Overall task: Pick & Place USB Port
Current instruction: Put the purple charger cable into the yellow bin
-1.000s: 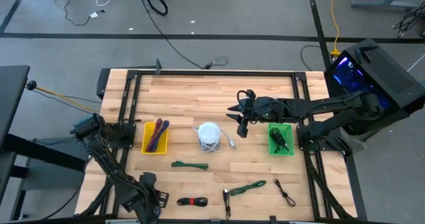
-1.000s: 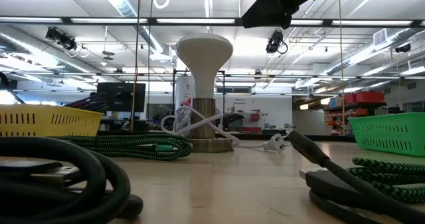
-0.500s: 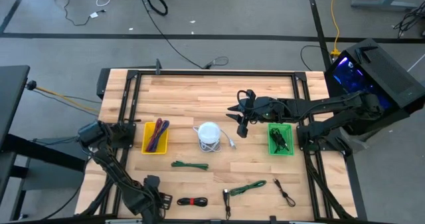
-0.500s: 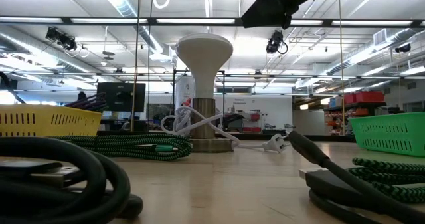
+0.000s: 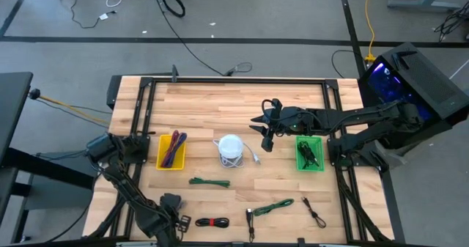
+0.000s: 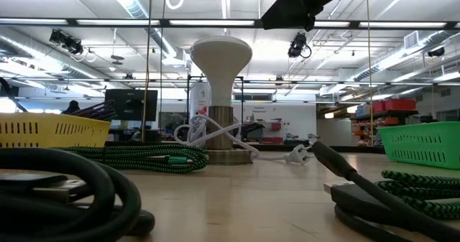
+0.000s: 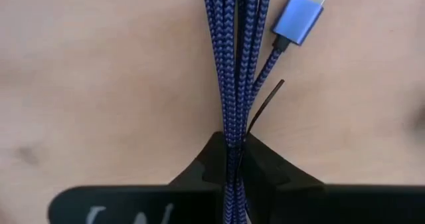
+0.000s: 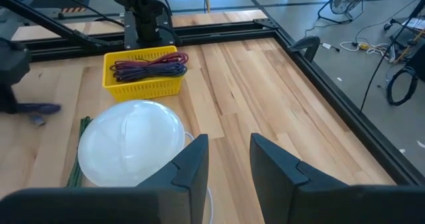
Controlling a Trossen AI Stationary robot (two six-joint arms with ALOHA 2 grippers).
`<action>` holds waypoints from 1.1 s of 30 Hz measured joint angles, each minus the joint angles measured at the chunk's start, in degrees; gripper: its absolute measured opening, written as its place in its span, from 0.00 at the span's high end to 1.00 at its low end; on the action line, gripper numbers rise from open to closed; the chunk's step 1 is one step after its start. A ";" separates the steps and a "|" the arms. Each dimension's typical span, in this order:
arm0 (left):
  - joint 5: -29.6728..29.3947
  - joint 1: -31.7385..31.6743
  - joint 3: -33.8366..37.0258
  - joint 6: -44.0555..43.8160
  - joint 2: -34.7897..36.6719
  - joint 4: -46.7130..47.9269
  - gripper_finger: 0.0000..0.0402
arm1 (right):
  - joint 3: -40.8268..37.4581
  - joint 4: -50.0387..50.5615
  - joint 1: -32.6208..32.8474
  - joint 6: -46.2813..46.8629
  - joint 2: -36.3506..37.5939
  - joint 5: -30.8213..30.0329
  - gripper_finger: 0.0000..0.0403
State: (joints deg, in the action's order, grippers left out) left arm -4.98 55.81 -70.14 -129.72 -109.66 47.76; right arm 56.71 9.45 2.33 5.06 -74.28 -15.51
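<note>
Movement since the last frames belongs to your left arm alone: its left tool (image 5: pixel 178 222) has slid along the bench's near edge toward the coiled black-and-red cable (image 5: pixel 212 222), while your right arm has stayed put. In the left wrist view you can see the left tool (image 7: pixel 232 163) clenched on a bundle of blue braided USB cable (image 7: pixel 234 64), the strands pinched between the two dark fingers (image 7: pixel 199 167), with a blue metallic USB plug (image 7: pixel 302 14) lying on the pale wooden bench (image 7: pixel 99 84) just beside the bundle. Your right arm reaches out level across the bench, its right tool (image 5: pixel 267 138) hanging above the wood between the white dome lamp (image 5: pixel 230 146) and the green basket (image 5: pixel 309 153); its fingers (image 8: pixel 189 167) stand apart and hold nothing. The yellow slotted basket (image 5: pixel 171 151) carries red and purple cables. Green braided cables (image 5: pixel 209 182) lie loose on the planks.
</note>
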 joint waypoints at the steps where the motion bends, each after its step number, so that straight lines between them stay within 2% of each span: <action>1: -1.81 -0.03 -0.51 0.15 0.26 2.23 0.94 | 0.00 0.00 0.00 0.00 0.00 0.00 0.72; 5: -4.77 -0.54 -5.28 0.34 2.98 12.52 0.94 | 0.00 -0.02 0.00 0.00 0.00 -0.04 0.72; 10: -11.60 -0.84 -11.85 0.31 4.42 30.69 0.94 | 0.00 -0.02 0.00 0.00 0.00 -0.04 0.72; 12: -13.79 -1.06 -13.84 -0.40 4.67 40.76 0.94 | 0.00 -0.02 0.00 0.00 0.00 -0.04 0.72; 14: -16.93 -2.10 -14.43 0.17 5.13 42.50 0.94 | 0.00 -0.02 0.00 0.00 0.00 0.00 0.72; 17: -24.28 -3.44 -10.22 2.81 9.14 42.45 0.94 | 0.00 -0.19 0.00 0.00 0.00 -0.02 0.72; 26: -21.79 -9.27 8.87 4.56 22.65 40.47 0.94 | -0.02 -0.71 0.04 0.14 -0.02 0.58 0.72; 33: -31.50 -11.19 19.22 7.33 34.45 34.51 0.94 | -0.02 -0.62 0.04 0.12 -0.02 0.44 0.72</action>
State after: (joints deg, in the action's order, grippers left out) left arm -36.49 44.62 -50.92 -122.39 -75.22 82.28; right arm 56.69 8.83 2.37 5.18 -74.30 -15.07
